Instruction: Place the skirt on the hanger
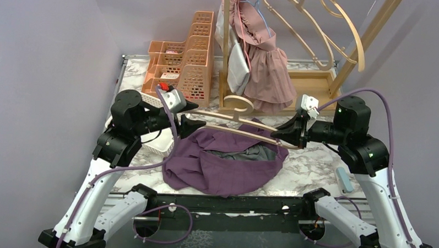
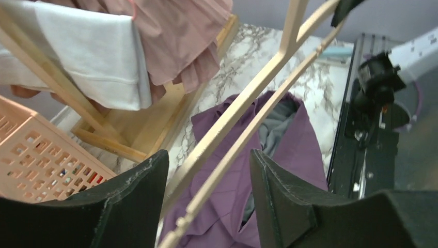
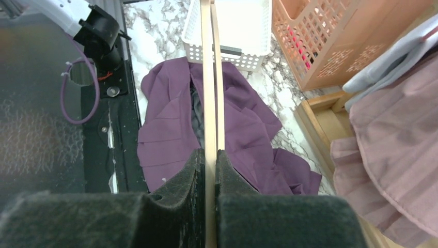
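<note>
From above, the right gripper pinches the right end of a pale wooden hanger. It holds the hanger level, high above a crumpled purple skirt that lies in the lower middle of the frame on the marble-patterned table. The left gripper sits at the hanger's left end. A peach plastic lattice basket stands upper left, and a wooden clothes rack carrying a pink pleated dress fills the upper centre.

The left wrist view shows that gripper's black fingers spread wide. The hanger's two bars run diagonally through the gap, and whether either pad touches the wood cannot be told from this angle. The skirt shows at lower centre, with grey lining at its open waist.

In the right wrist view the jaws are pressed together on the hanger's bars at bottom centre. The skirt lies flat on the table beneath, and a white perforated plastic bin sits at the top.

The step in hand appears to be steadying the hanger before any cloth is lifted, since the skirt is not yet on it. The next move likely calls for the left gripper to close on the hanger's left end while the other keeps its hold.
</note>
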`<state>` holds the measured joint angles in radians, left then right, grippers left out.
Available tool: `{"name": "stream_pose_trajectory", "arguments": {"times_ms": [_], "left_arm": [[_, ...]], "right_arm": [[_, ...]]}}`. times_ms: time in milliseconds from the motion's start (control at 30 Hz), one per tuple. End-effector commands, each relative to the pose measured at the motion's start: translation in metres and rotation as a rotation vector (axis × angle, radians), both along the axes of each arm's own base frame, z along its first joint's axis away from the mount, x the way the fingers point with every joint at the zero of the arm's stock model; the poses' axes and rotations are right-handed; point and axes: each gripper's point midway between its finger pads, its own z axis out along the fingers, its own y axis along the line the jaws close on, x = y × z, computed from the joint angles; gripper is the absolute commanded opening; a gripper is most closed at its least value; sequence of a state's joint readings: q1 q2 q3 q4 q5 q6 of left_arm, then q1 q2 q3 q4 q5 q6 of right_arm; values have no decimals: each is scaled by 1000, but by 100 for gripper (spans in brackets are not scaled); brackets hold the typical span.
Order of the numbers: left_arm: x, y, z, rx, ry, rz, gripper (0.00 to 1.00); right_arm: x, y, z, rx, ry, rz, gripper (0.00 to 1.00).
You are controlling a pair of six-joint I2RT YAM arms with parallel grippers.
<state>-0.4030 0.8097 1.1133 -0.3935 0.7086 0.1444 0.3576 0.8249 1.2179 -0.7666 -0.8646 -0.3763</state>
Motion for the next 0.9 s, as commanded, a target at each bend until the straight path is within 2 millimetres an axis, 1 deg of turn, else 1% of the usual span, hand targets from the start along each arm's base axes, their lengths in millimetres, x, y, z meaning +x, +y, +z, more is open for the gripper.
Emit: {"name": "stream_pose_trajectory", "arguments": {"times_ms": [0, 133, 200, 267, 367, 433, 467, 500, 567, 600, 633, 667, 700, 733, 767, 800, 867], "left_arm": [[-28, -6, -2, 63, -108, -178, 57], [-42, -11, -13, 87, -79, -290, 46], [-46, -14, -23, 95, -40, -326, 45], [-47, -14, -31, 107, -11, -343, 45], [-43, -14, -41, 129, 8, -337, 45], [-41, -14, -45, 139, 15, -334, 40], [-41, -14, -46, 141, 18, -338, 36], [-41, -14, -47, 144, 20, -344, 28], [-41, -14, -50, 148, 22, -347, 2], [-41, -14, -51, 151, 22, -346, 0], [-40, -14, -52, 152, 21, -347, 0], [-41, -14, -52, 153, 15, -348, 0], [-41, -14, -51, 155, 5, -350, 0], [-41, -14, -51, 155, 0, -354, 0], [-40, -14, -51, 157, -6, -355, 0], [-39, -14, -51, 159, -7, -353, 0], [-39, -17, -53, 161, -2, -359, 0]], "right_arm": [[-16, 3, -8, -9, 12, 96, 1], [-20, 2, -10, -15, 10, 111, 1], [-21, 3, -9, -16, 13, 120, 1], [-23, 3, -8, -16, 11, 128, 1], [-24, 3, -6, -16, 12, 140, 1], [-25, 4, -5, -15, 10, 147, 1], [-25, 4, -5, -15, 12, 151, 1], [-26, 4, -4, -14, 11, 156, 1], [-26, 5, -4, -13, 14, 163, 1], [-26, 5, -3, -12, 14, 167, 1], [-26, 6, -3, -12, 15, 167, 1], [-23, 6, -1, -8, 23, 151, 7], [-19, 6, 0, -1, 41, 126, 18], [-16, 7, 3, 6, 51, 108, 33], [-15, 8, 6, 16, 57, 111, 42], [-15, 11, 11, 33, 59, 132, 46], [-14, 19, 22, 84, 54, 173, 51]]}}
